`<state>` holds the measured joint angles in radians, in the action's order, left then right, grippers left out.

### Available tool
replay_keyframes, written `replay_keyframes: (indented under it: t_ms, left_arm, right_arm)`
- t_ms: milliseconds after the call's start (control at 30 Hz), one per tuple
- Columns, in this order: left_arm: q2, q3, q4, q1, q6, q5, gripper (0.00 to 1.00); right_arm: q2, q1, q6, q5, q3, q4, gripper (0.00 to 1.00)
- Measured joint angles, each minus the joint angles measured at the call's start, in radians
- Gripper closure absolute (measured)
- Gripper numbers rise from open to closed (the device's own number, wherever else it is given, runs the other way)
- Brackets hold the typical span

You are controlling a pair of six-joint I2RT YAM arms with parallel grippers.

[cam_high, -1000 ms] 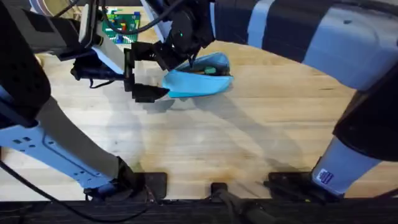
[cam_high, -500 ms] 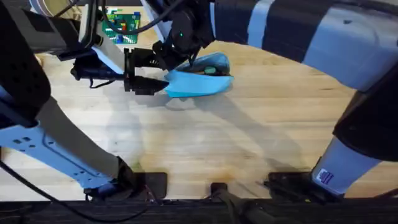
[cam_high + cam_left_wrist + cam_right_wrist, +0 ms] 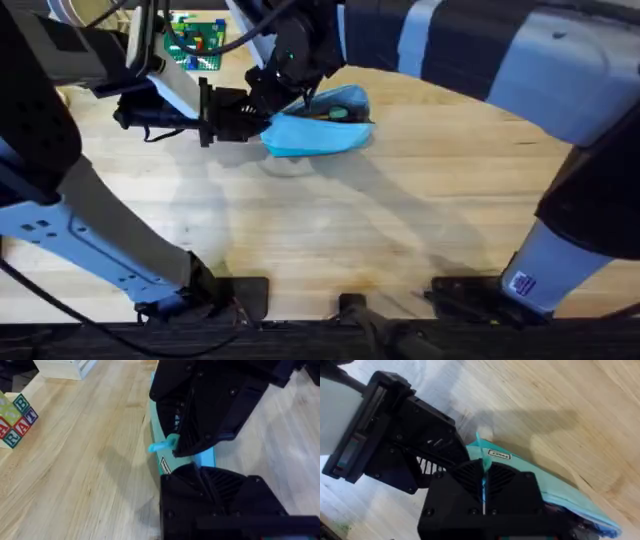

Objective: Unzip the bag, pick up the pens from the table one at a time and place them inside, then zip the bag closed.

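Left claw (image 3: 238, 117) closed, now clamped on bag (image 3: 318, 133) end at far table (image 3: 330, 240). Right claw (image 3: 290, 95) pinches zipper pull (image 3: 162, 446). Zipping step; next, steady pull along zipper.

The bag (image 3: 318, 130) is laid on the tabletop (image 3: 330, 230), toward its far side, midway between left and right. The left end effector (image 3: 238, 115) is placed at the bag's left end, touching it. The right end effector (image 3: 285, 85) is set just behind that same end.
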<state>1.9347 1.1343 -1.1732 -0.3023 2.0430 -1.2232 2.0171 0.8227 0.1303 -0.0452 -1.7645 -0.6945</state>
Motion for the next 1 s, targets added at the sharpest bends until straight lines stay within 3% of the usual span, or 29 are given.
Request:
replay_keyframes:
  t_ms: [1000]
  left_arm:
    - [0.0,0.0,0.0,0.01,0.0,-0.021,0.959]
  right_arm:
    - [0.0,-0.05,0.0,-0.01,-0.005,-0.08,0.971]
